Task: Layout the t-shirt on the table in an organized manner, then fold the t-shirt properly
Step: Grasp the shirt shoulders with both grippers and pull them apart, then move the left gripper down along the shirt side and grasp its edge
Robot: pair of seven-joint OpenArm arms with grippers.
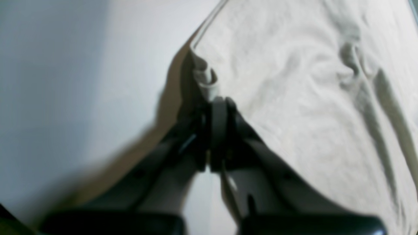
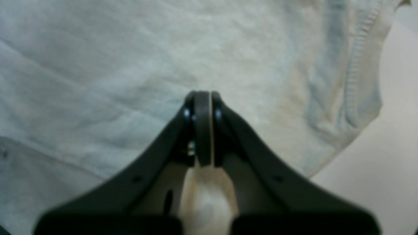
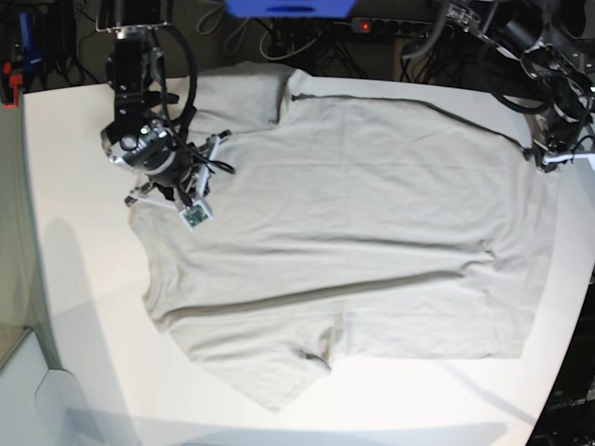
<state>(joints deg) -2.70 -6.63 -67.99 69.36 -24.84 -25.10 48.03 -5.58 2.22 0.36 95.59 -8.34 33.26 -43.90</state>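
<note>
The light grey-beige t-shirt (image 3: 353, 214) lies spread on the white table (image 3: 74, 297), neck toward the left and hem toward the right. My left gripper (image 1: 218, 105) is shut on a small pinched fold at the shirt's edge (image 1: 205, 76); in the base view that gripper (image 3: 547, 160) stands at the far right hem corner. My right gripper (image 2: 203, 97) is shut and empty above the cloth, a thin pale strip showing between its pads, with the ribbed collar (image 2: 359, 65) just to its right. From the base camera the right gripper (image 3: 153, 190) sits at the shirt's left edge near the neck.
Cables and equipment (image 3: 307, 23) crowd the back beyond the table. The table's rounded front-left edge (image 3: 37, 372) and right edge (image 3: 572, 307) are near the shirt. One sleeve (image 3: 246, 93) points to the back, the other (image 3: 270, 372) to the front.
</note>
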